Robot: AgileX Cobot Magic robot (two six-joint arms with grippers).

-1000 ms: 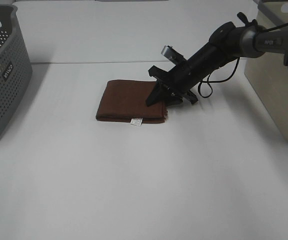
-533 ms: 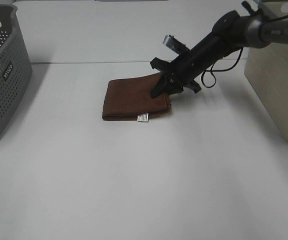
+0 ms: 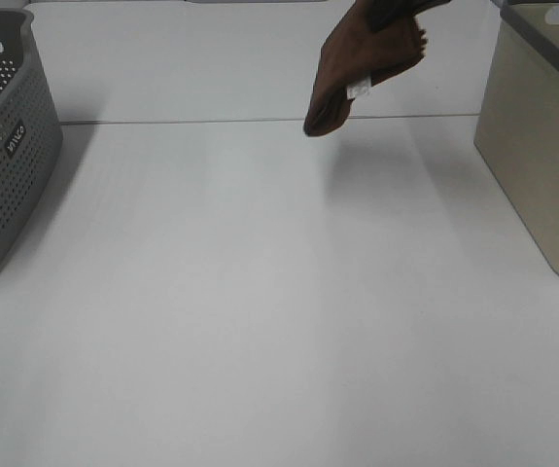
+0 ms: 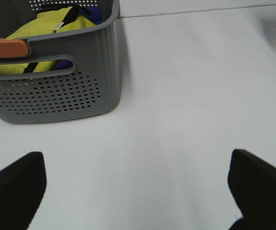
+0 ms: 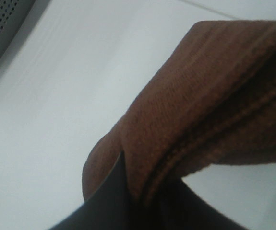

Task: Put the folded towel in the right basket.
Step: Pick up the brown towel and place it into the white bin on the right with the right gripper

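Fingers (image 5: 110, 206) of my right gripper (image 5: 142, 203) clamp the folded towel (image 5: 200, 96), a grip only my wrist camera shows; overhead it droops brown below them.

Our left tool (image 4: 137, 165) shows as two matte black fingers (image 4: 13, 191), broad and blunt, with rounded corners and a plain, dull surface. Of our right tool (image 5: 133, 191) we see close up two flat, black fingers (image 5: 106, 203), smooth, with a straight edge narrowing to a thin tip. From the high camera, only a dark sliver of it shows at about one o'clock, too small to tell in detail.
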